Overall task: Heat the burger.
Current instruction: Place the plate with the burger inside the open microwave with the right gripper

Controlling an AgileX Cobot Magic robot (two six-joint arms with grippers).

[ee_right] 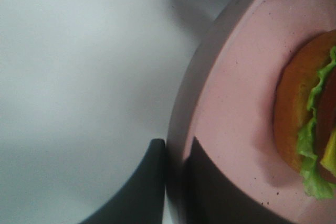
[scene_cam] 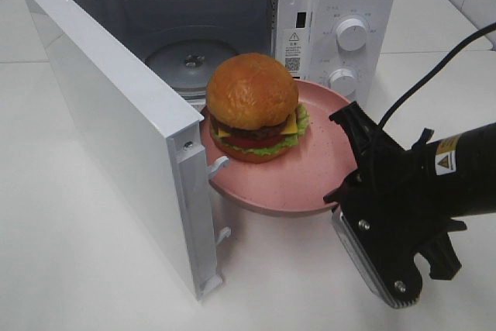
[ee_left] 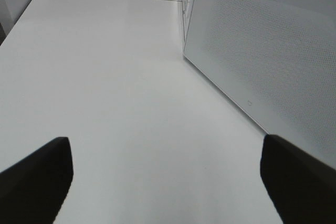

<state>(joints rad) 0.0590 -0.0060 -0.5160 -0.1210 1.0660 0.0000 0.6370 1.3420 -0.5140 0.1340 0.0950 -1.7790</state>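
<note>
Just beyond fingers (ee_right: 142,187) — burger (ee_right: 291,114), plate (ee_right: 236,77) pinched

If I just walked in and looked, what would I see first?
First you'd spot the big shiny burger, sitting on a pink plate right in front of the open microwave. Next comes the black right claw, pinching the plate's rim. The white microwave door stands wide open on the left.
</note>
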